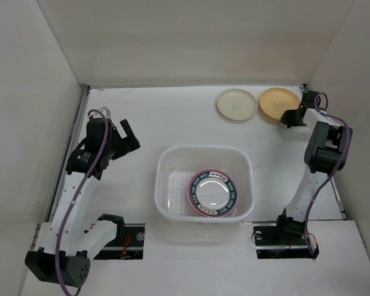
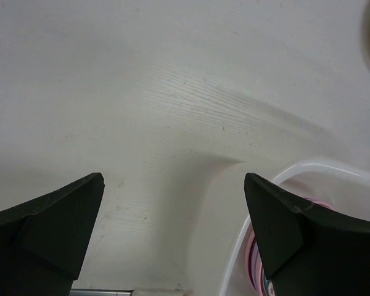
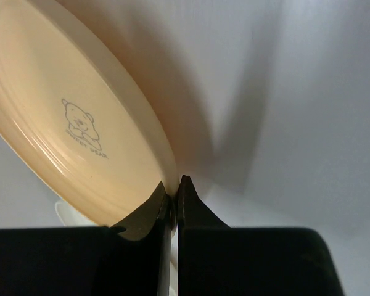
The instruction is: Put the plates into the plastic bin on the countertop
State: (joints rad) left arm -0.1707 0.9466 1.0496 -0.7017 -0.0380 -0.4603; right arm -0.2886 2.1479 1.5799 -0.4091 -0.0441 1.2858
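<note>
The plastic bin (image 1: 203, 148) sits nearest, with stacked plates (image 1: 213, 191) inside, a teal-lettered one on top. At its ten o'clock the left gripper (image 1: 133, 137) hangs wide open, empty. Farther back, the right gripper (image 3: 172, 191) pinches the orange-yellow plate (image 1: 277, 102) by its rim, perhaps tilted. The bin lies at its eight o'clock. A cream plate (image 1: 236, 105) lies just beside.

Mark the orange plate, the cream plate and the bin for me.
orange plate (image 1: 276, 100), top view, middle of the dish.
cream plate (image 1: 236, 105), top view, middle of the dish.
bin (image 1: 203, 148), top view, far rim.
</note>
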